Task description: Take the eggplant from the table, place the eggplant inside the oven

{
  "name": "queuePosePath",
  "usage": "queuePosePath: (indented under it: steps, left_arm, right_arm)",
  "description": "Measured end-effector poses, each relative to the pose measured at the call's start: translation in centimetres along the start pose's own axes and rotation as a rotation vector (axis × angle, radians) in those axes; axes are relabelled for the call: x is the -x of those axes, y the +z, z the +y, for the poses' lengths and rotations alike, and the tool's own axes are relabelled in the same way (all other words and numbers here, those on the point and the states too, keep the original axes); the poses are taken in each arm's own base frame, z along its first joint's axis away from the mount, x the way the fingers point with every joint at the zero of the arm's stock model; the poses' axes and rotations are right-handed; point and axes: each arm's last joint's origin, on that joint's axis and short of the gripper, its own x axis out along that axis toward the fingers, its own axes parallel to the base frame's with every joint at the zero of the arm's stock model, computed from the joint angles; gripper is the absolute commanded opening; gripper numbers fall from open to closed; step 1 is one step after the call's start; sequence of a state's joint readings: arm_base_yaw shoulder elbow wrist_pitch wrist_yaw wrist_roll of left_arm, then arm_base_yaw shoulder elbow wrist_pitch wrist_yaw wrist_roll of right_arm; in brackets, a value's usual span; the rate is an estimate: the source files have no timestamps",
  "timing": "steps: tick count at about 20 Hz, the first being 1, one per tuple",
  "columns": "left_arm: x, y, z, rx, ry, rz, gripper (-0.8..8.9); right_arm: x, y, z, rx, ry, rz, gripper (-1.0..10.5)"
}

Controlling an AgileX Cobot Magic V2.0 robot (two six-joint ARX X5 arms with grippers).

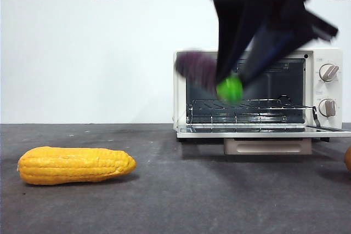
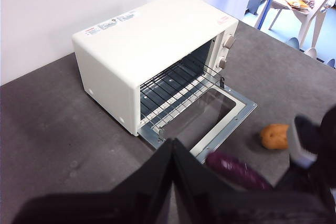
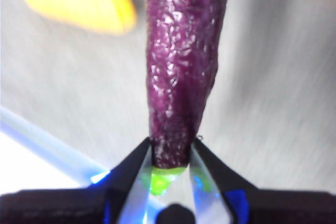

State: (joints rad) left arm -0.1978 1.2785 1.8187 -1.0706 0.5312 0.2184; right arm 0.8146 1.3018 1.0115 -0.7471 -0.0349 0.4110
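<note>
The right tool (image 3: 170, 163) is clamped on the eggplant (image 3: 184, 72) near its green cap, holding it in the air before the open toaster oven (image 1: 329, 89). The left tool (image 2: 172, 148) hangs above the surface (image 2: 52, 129), jaws together. A corn cob (image 1: 75, 165) lies well apart.

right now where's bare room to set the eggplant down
The oven rack is bare, door down. Bare table lies between the corn and the oven. In front of the door it is crowded: the right gripper holds the eggplant there, an orange thing alongside.
</note>
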Motion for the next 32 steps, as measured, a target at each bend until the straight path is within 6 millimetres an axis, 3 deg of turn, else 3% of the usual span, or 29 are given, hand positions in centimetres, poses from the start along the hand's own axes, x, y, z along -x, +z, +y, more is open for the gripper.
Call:
queuePosePath:
  steps: [3, 9, 15, 20, 27, 28, 30, 32]
  left_arm:
    - [-0.1, 0.0, -0.1, -0.004, -0.005, 0.001, -0.05]
    - [-0.2, 0.0, -0.3, -0.01, -0.017, 0.008, -0.05]
    - [-0.2, -0.1, -0.3, -0.003, -0.019, 0.019, -0.05]
    - [-0.3, -0.2, -0.6, -0.006, -0.033, 0.027, -0.05]
    - [-0.3, -0.2, -0.7, -0.004, -0.04, 0.034, -0.05]
    - [-0.3, -0.2, -0.7, -0.004, -0.04, 0.035, -0.05]
    - [-0.3, -0.3, -0.8, -0.001, -0.041, 0.04, -0.05]
    - [-0.3, -0.3, -0.8, -0.001, -0.041, 0.04, -0.05]
  right_arm:
    - [0.8, 2.7, -3.1, -0.106, 0.024, -0.026, -0.1]
    - [-0.7, 5.1, -8.8, -0.259, 0.031, 0.007, -0.1]
    - [-3.8, 8.2, -12.8, -0.374, 0.063, -0.048, -0.1]
    - [-5.6, 10.6, -14.3, -0.464, 0.08, -0.136, -0.1]
    - [-5.3, 12.4, -15.2, -0.59, 0.03, -0.307, 0.1]
    - [-5.3, 12.4, -15.2, -0.597, 0.021, -0.314, 0.5]
    - [-5.3, 12.5, -15.3, -0.604, 0.002, -0.333, 2.2]
    - [-5.2, 12.7, -15.3, -0.607, -0.011, -0.354, 2.4]
